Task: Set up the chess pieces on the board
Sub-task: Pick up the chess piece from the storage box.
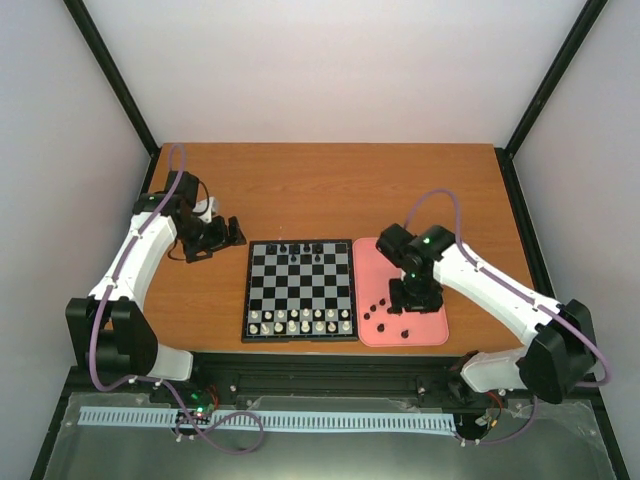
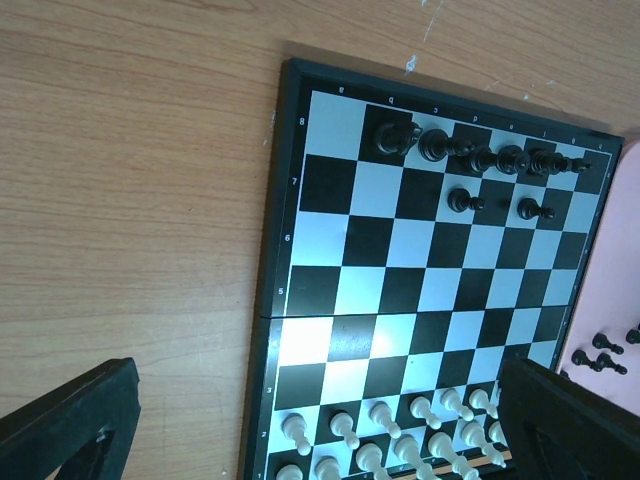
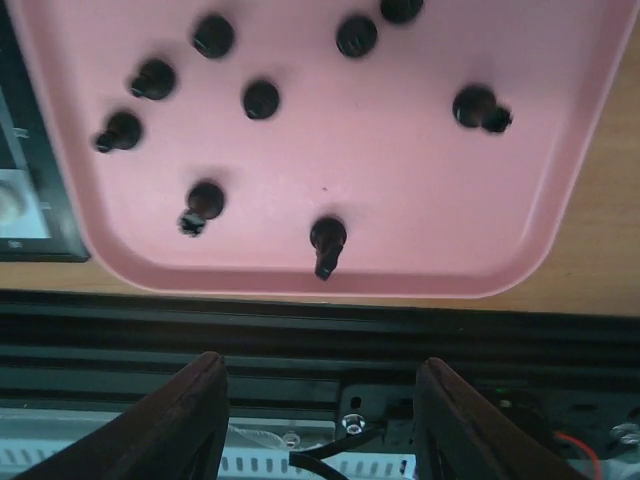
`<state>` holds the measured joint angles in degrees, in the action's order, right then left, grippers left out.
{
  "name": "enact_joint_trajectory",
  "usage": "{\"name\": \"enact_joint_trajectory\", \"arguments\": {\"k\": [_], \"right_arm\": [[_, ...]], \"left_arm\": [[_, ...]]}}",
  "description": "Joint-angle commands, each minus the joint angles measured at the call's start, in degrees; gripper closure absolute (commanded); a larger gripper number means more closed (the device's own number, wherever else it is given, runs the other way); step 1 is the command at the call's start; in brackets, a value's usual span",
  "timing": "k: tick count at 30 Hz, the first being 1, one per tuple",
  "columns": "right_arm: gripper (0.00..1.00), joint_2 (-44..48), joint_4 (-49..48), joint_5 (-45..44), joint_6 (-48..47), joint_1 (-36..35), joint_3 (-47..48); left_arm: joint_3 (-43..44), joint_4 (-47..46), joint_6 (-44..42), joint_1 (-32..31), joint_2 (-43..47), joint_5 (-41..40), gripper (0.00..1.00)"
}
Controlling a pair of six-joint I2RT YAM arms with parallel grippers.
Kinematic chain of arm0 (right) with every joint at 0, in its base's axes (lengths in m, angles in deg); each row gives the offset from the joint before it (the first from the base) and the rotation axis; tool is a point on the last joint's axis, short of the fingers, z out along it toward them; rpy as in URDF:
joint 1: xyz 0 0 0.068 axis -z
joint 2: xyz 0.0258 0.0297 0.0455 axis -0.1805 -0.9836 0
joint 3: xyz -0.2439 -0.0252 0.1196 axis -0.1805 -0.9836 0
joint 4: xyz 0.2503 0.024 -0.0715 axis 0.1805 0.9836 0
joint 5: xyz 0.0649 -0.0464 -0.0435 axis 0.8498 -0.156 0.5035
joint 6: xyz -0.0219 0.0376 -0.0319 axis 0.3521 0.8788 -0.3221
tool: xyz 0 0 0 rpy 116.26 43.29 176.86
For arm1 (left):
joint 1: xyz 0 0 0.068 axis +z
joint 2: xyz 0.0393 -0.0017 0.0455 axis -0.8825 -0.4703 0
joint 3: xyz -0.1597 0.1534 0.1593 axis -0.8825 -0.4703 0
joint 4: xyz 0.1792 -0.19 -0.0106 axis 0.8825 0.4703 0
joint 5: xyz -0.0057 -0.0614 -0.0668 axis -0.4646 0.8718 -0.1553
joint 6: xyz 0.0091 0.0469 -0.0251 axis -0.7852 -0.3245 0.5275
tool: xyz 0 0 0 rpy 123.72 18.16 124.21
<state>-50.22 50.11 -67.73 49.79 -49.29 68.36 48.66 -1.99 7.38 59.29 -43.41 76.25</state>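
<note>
My right claw hangs half open and empty above the pink tray, lined up on the loose chess pieces bound for the board beside it, while my left claw hovers open, empty, clear.

The four middle ranks of the chessboard are bare, so a reach from either side can cross there. Its far rank is crowded with black chess pieces standing close together, with two more just in front; the far-left corner square is free. White pieces fill the two near ranks. On the pink tray the loose black pieces lie apart from one another with open floor between them. The tray's raised rim and the black rail beyond it close the near side. The right fingers are half open over that rim, and the left fingers are spread over the counter left of the board. Behind the board and tray the counter is open wood.
</note>
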Motion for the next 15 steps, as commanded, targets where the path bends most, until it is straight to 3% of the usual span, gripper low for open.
{"name": "enact_joint_trajectory", "arguments": {"k": [1, 6, 15], "right_arm": [[0.49, 3.88, -8.89, 4.76, 5.79, 2.1, -9.81], [0.52, 4.3, -16.13, 8.71, 5.23, 5.34, -17.68], [0.57, -1.85, -22.98, 9.17, 4.06, 7.2, -22.22]], "left_arm": [[-0.13, -0.33, 0.61, -0.16, 0.62, 0.85, 0.0], [-0.84, -0.74, 0.69, -0.16, 0.59, 1.16, 0.0], [-0.44, -0.52, 0.38, -0.2, 0.09, 0.91, 0.0]]}}
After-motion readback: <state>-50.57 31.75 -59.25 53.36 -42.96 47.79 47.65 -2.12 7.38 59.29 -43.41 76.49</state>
